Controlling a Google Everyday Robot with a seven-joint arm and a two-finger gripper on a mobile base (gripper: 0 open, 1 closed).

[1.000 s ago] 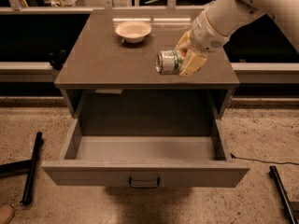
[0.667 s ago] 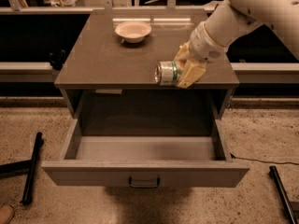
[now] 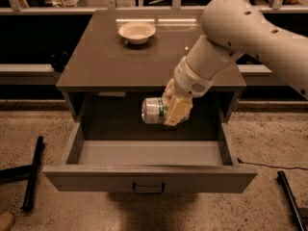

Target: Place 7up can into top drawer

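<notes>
The 7up can (image 3: 153, 110), silvery with a green band, lies sideways in my gripper (image 3: 174, 109), whose yellowish fingers are shut on it. The gripper holds the can in the air over the back middle of the open top drawer (image 3: 149, 154), just in front of the cabinet's front edge. The drawer is pulled fully out, with a pale grey inside and a small dark handle (image 3: 148, 188) centred on its front panel. The white arm comes in from the upper right.
A cream round bowl (image 3: 137, 32) stands at the back of the grey-brown cabinet top (image 3: 96, 61). Black bars lie on the speckled floor at the left (image 3: 32, 172) and lower right (image 3: 290, 196). A thin cable (image 3: 269, 165) runs along the floor at right.
The gripper has carried the can forward and down off the cabinet top, and it now hangs over the open drawer. The drawer and bowl have not moved.
</notes>
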